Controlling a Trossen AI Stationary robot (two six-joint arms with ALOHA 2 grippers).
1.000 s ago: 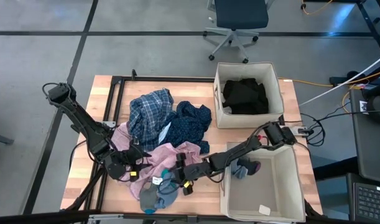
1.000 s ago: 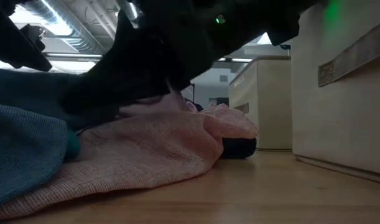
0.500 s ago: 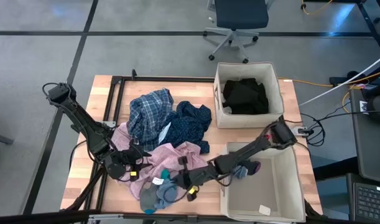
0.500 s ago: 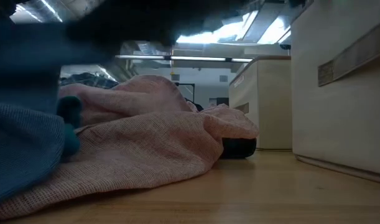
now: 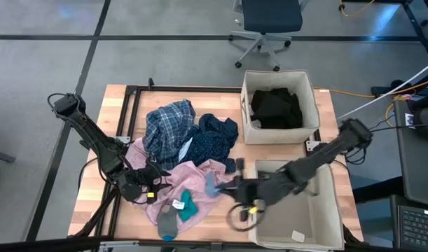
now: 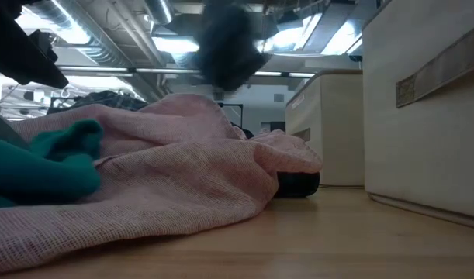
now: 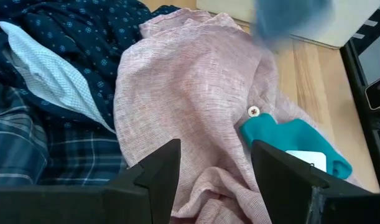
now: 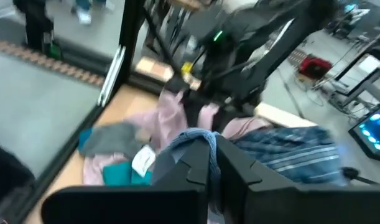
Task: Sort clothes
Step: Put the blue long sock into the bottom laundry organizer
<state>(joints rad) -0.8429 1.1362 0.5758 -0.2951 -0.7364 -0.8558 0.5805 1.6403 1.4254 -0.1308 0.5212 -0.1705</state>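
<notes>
1. Overhead, the right pincer (image 5: 215, 186) is clamped on a small grey-blue fabric garment (image 5: 211, 183), lifted above the wooden counter (image 5: 221, 220).
2. Left pincer (image 5: 152, 187) is partly open over the crumpled pale pink shirt (image 5: 189, 175), holding nothing.

Worktop (image 5: 221, 91), seen from above: we find clothes pile (image 5: 189, 150) at centre-left. Two bins along right edge: far bin (image 5: 313, 105) with garment (image 5: 275, 108) inside, near bin (image 5: 326, 210) in front of it. Left claw (image 5: 155, 187) at pile's left flank; right claw (image 5: 217, 185) between pile and near bin, gripping small garment (image 5: 211, 183). Chair (image 5: 270, 21) on floor behind worktop.
</notes>
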